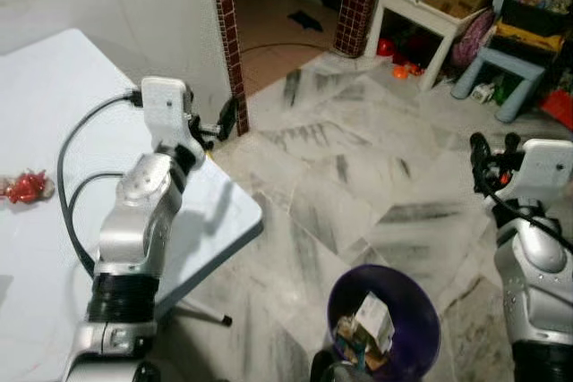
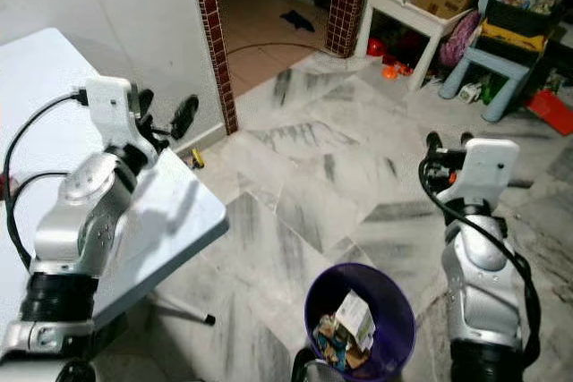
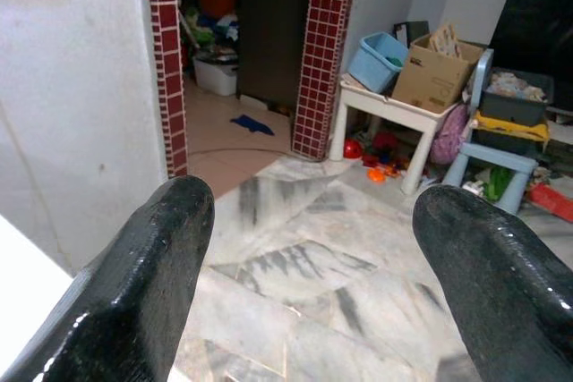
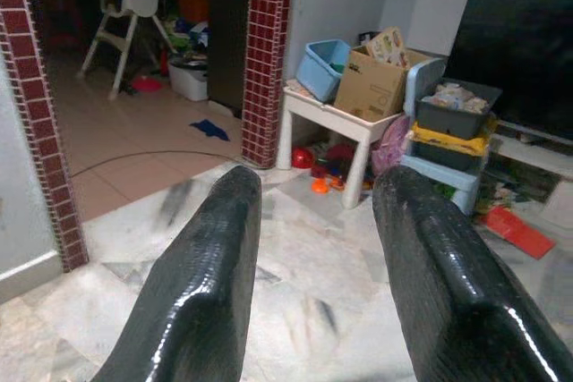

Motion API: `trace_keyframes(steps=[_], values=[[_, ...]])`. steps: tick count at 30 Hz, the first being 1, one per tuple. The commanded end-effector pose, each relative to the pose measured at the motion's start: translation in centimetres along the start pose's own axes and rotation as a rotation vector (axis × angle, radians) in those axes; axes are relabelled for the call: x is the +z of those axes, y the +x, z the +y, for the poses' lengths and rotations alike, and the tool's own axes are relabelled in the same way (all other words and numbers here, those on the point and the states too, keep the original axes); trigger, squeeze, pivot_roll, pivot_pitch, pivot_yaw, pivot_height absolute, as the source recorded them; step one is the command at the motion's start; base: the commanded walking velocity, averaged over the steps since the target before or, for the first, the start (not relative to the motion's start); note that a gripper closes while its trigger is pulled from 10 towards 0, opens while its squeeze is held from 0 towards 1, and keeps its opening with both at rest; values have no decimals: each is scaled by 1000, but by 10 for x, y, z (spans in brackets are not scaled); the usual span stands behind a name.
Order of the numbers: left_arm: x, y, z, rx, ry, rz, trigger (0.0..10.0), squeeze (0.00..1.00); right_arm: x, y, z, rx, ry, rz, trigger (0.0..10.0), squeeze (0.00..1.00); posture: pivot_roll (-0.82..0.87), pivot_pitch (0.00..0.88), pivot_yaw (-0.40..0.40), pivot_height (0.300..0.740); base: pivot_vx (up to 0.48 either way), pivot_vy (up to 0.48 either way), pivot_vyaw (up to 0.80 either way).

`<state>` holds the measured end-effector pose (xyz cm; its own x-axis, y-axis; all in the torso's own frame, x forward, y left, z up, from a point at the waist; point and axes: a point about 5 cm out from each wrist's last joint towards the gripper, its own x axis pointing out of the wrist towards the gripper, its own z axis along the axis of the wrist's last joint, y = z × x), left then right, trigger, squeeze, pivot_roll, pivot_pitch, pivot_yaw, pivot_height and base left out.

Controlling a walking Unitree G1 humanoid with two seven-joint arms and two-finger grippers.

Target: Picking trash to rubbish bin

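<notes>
Red trash (image 1: 25,187) is lying on the white surface (image 1: 54,114) at the robot's far left, untouched. The purple bin (image 1: 421,310) is sitting on the marble floor (image 1: 340,167) between the arms, already holding cartons. Left gripper (image 1: 224,121) is hovering past the surface's corner, fingers spread and empty. Right gripper (image 1: 492,145) is hanging above the floor, fingers parted too.

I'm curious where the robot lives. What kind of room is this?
Probably a family home's living area: grey-veined marble floor, small white plastic table with toys beneath, a pale blue child's chair, and a purple rubbish bin.
</notes>
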<state>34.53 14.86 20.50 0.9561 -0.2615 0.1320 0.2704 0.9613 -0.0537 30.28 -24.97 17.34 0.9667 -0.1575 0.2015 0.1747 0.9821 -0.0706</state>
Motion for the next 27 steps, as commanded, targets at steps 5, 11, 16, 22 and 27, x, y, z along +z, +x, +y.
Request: trace_keyframes(steps=[5,11,16,22,27], values=[[-2,-3,-2,0,7,6,10000,0,1,-2,10,-4,3,7,10000,0,-42,20,-41,740,0,0,0],[-16,-8,-6,22,1,27,10000,0,0,-5,19,24,4,11,10000,0,-41,7,-48,740,0,0,0],[-21,-8,-7,35,9,38,10000,0,-2,-7,21,27,-16,14,10000,0,-41,6,-49,740,0,0,0],[-19,-10,-1,59,31,23,10000,0,0,-8,25,38,-30,1,10000,0,-36,3,-58,740,0,0,0],[-21,-12,4,39,37,42,10000,0,0,-6,29,66,-27,1,10000,0,-26,6,-66,740,0,0,301]])
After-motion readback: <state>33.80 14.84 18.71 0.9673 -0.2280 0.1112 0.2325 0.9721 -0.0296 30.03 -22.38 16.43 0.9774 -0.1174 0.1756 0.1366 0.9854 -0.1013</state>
